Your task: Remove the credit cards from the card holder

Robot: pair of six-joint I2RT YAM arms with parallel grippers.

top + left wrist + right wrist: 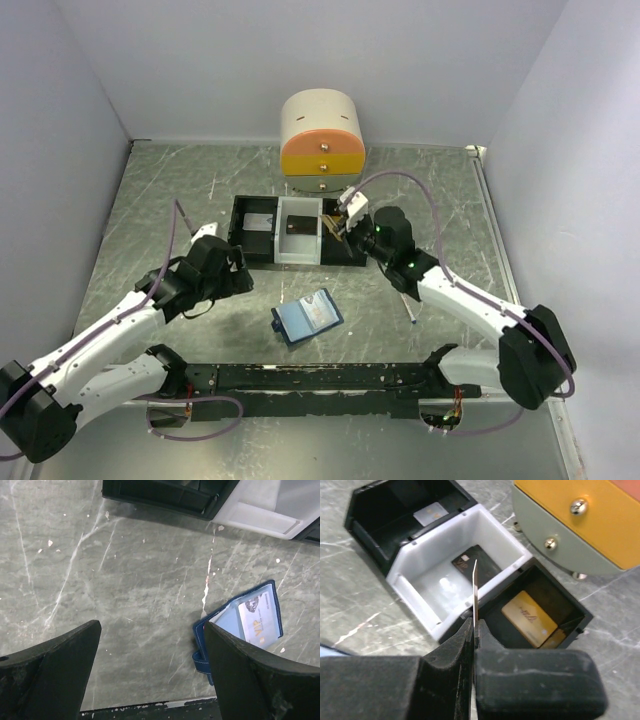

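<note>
Card holder (307,318) lies open at 6 o'clock from the tray (236,230). The right wrist view shows the right gripper (475,630) pinching a thin card (475,587) edge-on above that tray; the left gripper (150,630) gapes empty, holder at 3 o'clock.

card holder (307,318) open on worktop (150,200) at frame centre, syringe (411,312) to its right, tray (237,235) behind it, credit cards (529,618) one in each of three compartments, credit card (475,580) upright over the tray in right gripper (474,626) fingers, drawer unit (322,140) behind tray
</note>
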